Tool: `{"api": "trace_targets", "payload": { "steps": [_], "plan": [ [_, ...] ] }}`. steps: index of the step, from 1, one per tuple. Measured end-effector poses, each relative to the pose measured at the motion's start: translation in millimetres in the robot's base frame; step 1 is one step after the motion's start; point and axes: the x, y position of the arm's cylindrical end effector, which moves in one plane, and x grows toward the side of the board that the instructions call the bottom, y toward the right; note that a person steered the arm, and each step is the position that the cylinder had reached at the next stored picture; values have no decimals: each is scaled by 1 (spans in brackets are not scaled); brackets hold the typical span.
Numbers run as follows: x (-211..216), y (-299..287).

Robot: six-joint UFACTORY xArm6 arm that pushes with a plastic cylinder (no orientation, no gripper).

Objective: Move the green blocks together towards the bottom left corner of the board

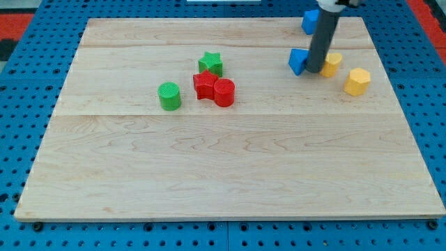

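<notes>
Left of centre, green cylinder (169,95) and seemingly ridged green star (211,63) sit apart

Green cylinder (169,96), green star (211,63) apart mid-board, my tip (313,72) beside blue block (298,61)

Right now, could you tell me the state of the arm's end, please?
No gripper: the rod holds nothing.
My tip sits between the blue block and a yellow block, far right of the green star and green cylinder.
</notes>
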Motion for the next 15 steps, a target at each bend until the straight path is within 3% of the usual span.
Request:
{"api": "trace_targets", "payload": {
  "steps": [1, 2, 3, 4, 5, 6, 7, 10, 15],
  "plan": [
    [-22, -9],
    [12, -24],
    [-10, -43],
    [-51, 10],
    [-65, 27],
    [-43, 44],
    [10, 36],
    [-21, 31],
    [-39, 3]
  ]
}}
